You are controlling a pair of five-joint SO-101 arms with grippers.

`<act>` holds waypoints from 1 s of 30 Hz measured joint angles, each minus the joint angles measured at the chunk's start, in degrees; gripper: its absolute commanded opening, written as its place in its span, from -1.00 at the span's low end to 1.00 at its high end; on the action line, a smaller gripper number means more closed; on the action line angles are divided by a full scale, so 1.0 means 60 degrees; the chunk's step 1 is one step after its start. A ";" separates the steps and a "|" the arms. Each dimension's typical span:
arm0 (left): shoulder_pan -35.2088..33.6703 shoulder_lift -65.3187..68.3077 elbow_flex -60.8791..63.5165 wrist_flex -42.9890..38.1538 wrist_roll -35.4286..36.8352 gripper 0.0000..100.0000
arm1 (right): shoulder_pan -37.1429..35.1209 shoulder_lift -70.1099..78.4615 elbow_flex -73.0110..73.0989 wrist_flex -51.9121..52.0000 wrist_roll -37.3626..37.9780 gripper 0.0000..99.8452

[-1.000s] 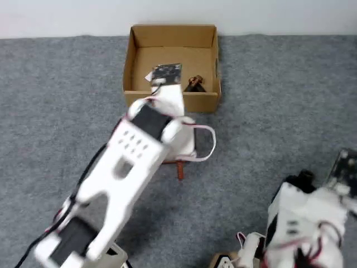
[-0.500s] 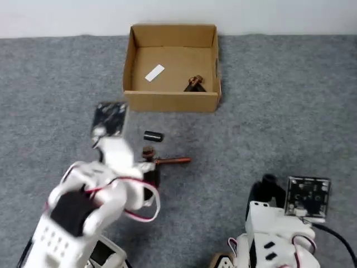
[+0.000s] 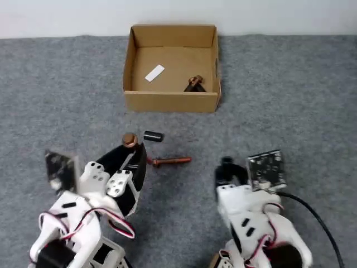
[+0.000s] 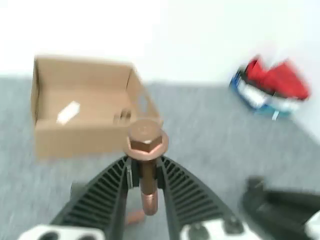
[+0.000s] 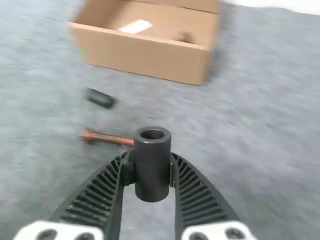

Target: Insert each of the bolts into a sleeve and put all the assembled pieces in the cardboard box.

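Work surface: a grey carpeted table (image 3: 290, 100) with a white wall behind it. The cardboard box (image 3: 170, 102) stands open at the far side of the carpet, ahead of my two arms. Inside it, close to the right-hand wall near the front, lies one assembled piece (image 3: 194, 84), copper-coloured with a dark part. A white slip (image 3: 155, 73) lies on the box floor to its left.

Left pincer (image 4: 145, 170): pinching a copper hex-head bolt (image 4: 145, 141) by the shank, just under the head. The bolt stands upright, head up, with the threaded end hanging below my fingers. I hold it above the carpet, on the near side of the box.

Right pincer (image 5: 150, 167): pinching a black sleeve (image 5: 151, 150) across its body. The sleeve stands upright with its open bore facing up. I hold it above the carpet, well apart from the left pincer.

Loose parts on the carpet:
- A second black sleeve (image 3: 152, 136) lies on its side, near the front wall of the box.
- A second copper bolt (image 3: 169, 161) lies flat, nearer to me, between my two pincers.
- These two parts are near each other and are not touching.
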State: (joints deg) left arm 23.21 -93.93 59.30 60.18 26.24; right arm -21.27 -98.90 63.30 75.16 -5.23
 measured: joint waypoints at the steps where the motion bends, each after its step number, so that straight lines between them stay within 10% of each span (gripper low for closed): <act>1: 0.0000 -0.0234 0.0190 -0.0366 -0.0044 -0.99 | -0.0381 0.0000 0.0264 -0.0293 -0.0205 -0.98; 13: 0.0777 -0.1231 0.0527 -0.1084 -0.0396 -0.99 | -0.3546 0.0132 0.1377 -0.2593 -0.0132 -0.98; 30: 0.1407 -0.1245 0.0527 -0.0982 0.0352 -0.99 | -0.3663 0.0132 0.1377 -0.3634 0.2388 -0.98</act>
State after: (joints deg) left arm 31.65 -101.41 62.46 54.29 28.35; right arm -43.25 -98.11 71.56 53.36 9.10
